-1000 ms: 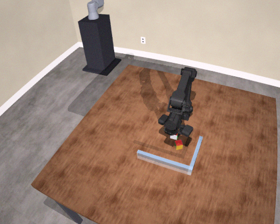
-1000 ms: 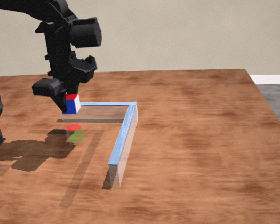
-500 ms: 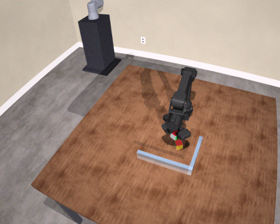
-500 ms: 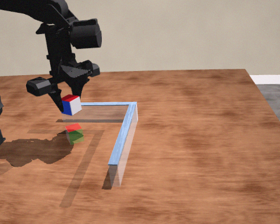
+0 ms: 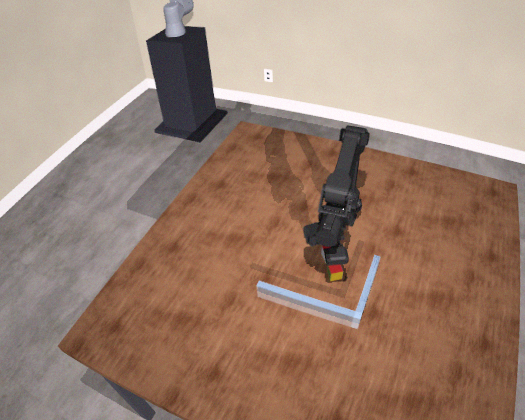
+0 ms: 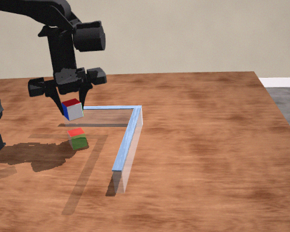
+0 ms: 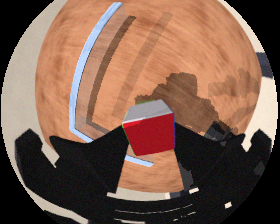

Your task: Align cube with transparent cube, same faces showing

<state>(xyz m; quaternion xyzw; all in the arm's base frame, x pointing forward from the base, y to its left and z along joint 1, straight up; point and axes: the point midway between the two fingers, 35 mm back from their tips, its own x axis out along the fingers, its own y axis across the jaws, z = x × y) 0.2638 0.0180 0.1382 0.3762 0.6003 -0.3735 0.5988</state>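
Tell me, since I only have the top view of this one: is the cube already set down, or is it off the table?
Observer: Off the table. In the exterior view the end effector is closed on the cube and holds it in the air, apart from the transparent cube on the table below.
Operator: Which faces of the held cube show from that side?
Observer: Red on top, white toward the exterior camera, blue on the face to its left.
Operator: And the target?
Observer: Red on top too, but green faces the exterior camera, so the side faces do not match yet.
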